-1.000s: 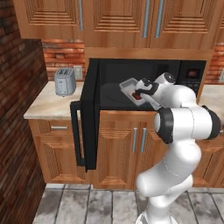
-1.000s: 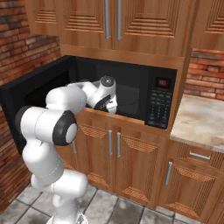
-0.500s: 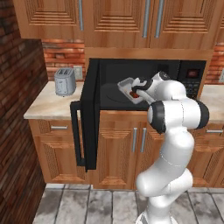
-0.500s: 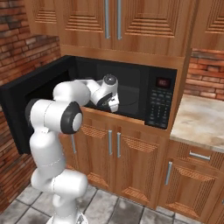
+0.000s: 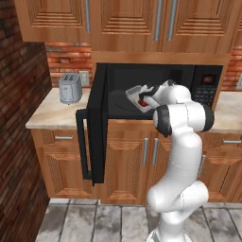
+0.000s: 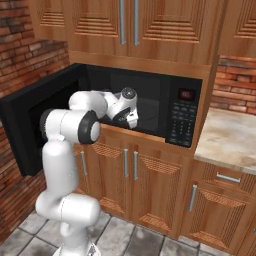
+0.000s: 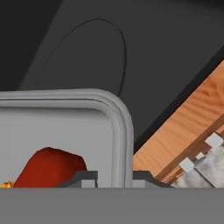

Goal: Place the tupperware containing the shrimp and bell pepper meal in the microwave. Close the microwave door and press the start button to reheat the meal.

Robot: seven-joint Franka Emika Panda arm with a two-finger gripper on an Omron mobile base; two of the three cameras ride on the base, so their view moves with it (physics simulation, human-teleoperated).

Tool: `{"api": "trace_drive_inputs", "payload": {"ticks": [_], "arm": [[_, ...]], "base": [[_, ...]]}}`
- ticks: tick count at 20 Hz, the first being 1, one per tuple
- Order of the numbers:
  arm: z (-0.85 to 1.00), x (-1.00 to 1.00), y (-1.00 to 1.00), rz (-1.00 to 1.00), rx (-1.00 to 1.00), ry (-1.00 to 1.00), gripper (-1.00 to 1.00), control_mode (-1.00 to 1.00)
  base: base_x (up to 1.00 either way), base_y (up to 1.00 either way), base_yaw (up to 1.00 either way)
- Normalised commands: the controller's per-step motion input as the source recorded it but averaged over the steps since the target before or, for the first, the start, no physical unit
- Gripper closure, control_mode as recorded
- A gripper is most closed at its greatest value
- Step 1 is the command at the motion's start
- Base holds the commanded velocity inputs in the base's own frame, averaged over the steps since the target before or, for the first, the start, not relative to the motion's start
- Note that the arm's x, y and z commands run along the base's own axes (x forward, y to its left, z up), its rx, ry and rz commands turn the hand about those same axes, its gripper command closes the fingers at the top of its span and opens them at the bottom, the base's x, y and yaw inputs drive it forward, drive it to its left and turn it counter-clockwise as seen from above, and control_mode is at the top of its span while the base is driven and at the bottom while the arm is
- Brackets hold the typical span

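The shallow translucent grey-white plastic tupperware [image 7: 65, 127], rounded rim pinched by the dark two-finger gripper [image 7: 114, 178], is hanging inside the glossy black boxy microwave [image 5: 156, 82], cradling a red bell pepper [image 7: 50, 168].

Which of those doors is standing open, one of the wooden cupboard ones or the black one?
The black microwave door, swung out leftwards with its bar handle showing; the wooden cabinet doors are all flush shut.

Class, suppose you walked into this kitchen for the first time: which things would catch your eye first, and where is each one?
The white robot arm's gripper holds a shallow translucent grey-white plastic tupperware with a red bell pepper at the mouth of the large black built-in microwave. The glossy black microwave door hangs wide open to the left. A silver toaster stands on the counter beyond it.
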Motion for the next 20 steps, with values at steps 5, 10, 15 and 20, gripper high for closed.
{"api": "trace_drive_inputs", "payload": {"ticks": [5, 10, 15, 20], "arm": [[-0.02, 0.49, -0.21, 0.00, 0.00, 0.00, 1.00, -1.00], [-0.03, 0.48, -0.13, 0.00, 0.00, 0.00, 1.00, -1.00], [-0.16, 0.43, 0.00, 0.00, 0.00, 0.00, 1.00, -1.00], [-0.22, 0.40, 0.00, 0.00, 0.00, 0.00, -1.00, -1.00]], "base": [[0.00, 0.00, 0.00], [0.00, 0.00, 0.00], [0.00, 0.00, 0.00], [0.00, 0.00, 0.00]]}}
